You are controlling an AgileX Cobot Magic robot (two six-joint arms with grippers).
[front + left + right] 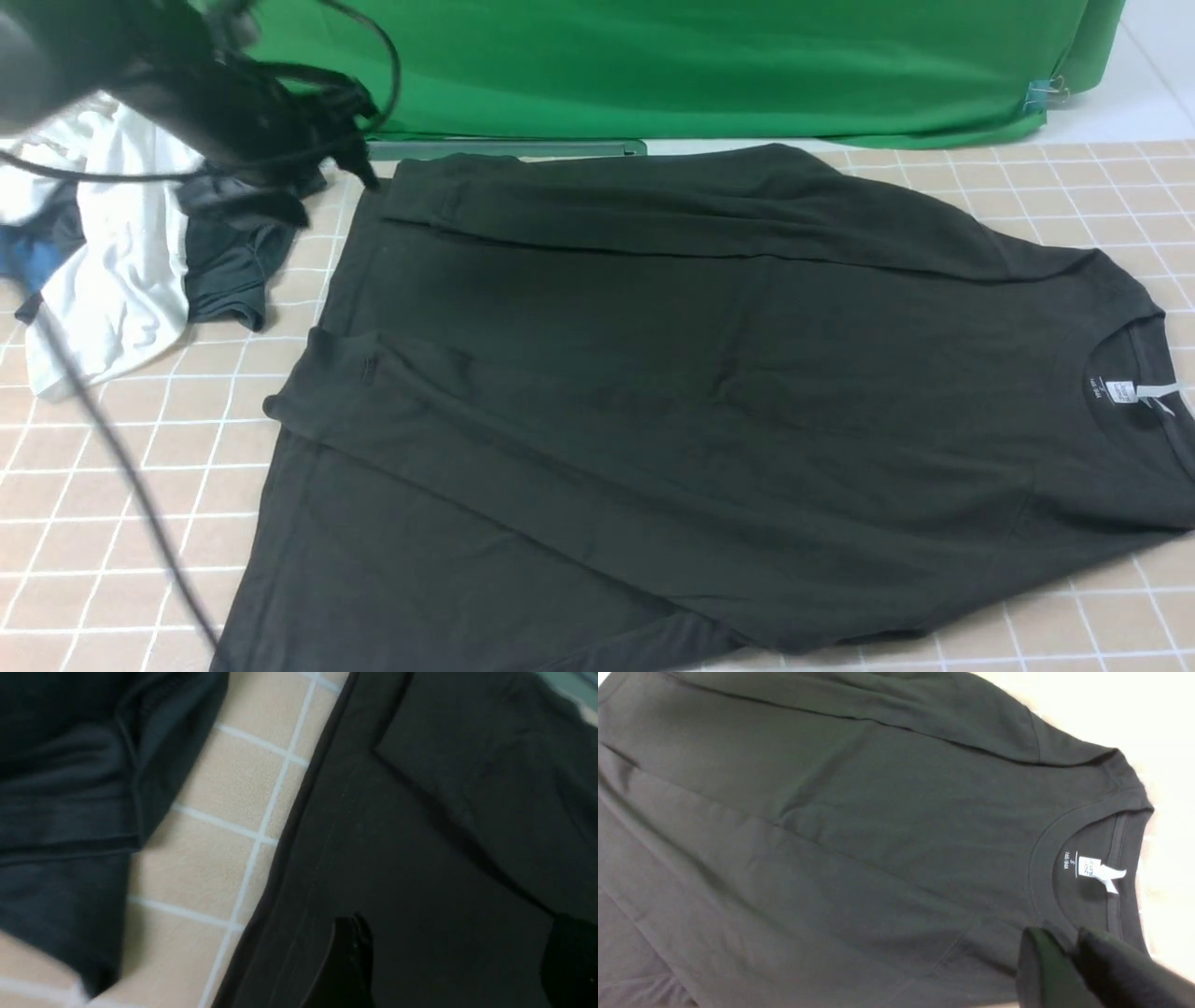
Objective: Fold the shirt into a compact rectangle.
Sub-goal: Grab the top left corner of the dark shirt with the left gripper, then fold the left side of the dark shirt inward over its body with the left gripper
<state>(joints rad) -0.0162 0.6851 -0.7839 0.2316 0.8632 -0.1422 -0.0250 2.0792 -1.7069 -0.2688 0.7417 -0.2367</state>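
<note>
Shirt [653, 392] flat on table [112, 485], collar [1134, 369] rightward, clothes pile [121, 261] at far left.

The left arm [159, 84] is a dark motion smear in the front view. It covers part of the white garment [121, 271] and the dark grey garment [233, 261], and its gripper cannot be made out there. The shirt [700, 401] runs off the bottom and right edges, and the print on its neck label [1125, 392] is too small to read. In the left wrist view only two dark fingertips [350, 961] of the left gripper [460, 966] show, cropped by the edge. The right gripper [1064, 947] is blurred and cropped, so whether its jaws meet is unclear.
</note>
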